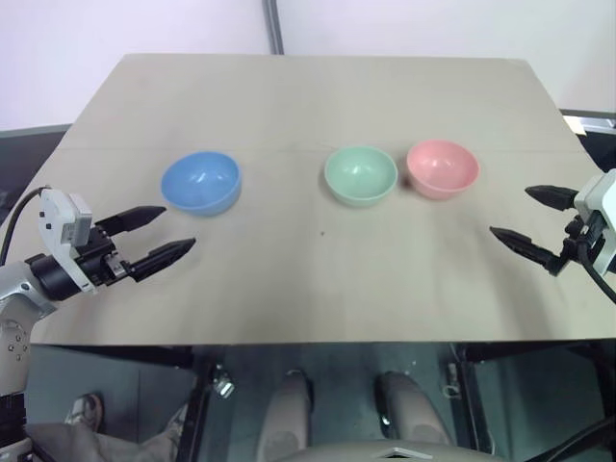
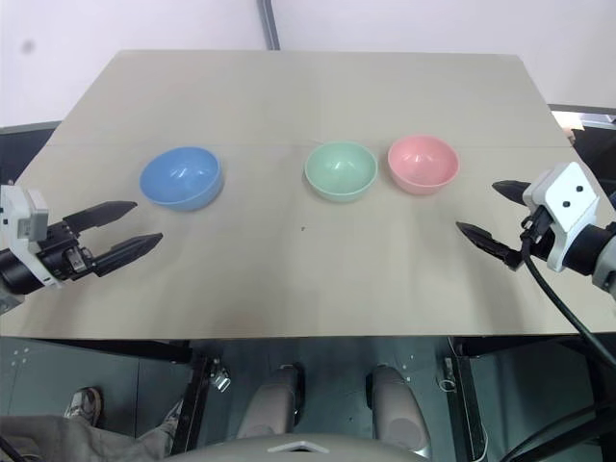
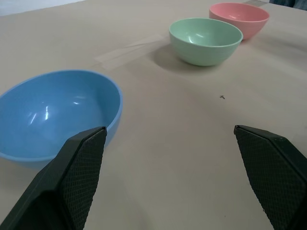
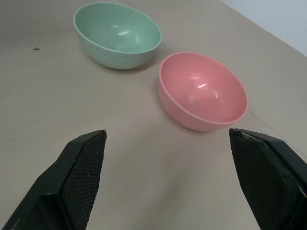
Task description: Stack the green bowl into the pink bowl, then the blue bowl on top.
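Now, grippers: left gripper and right gripper both spread wide, holding nothing
Bowls: blue bowl near the left gripper; green bowl just beside pink bowl; all upright, apart, on the table
Risk: smooth rims may slip from the fingers; reaching for green could nudge pink, since they sit close
Hidden: right gripper's wrist cut off at the left eye view's edge

Three bowls stand on one bench: one blue bowl, one green bowl and one pink bowl. All three are upright, empty and apart from one another. Two pincers hang over the bench, one left pincer and one right pincer, each with two black fingers spread wide.
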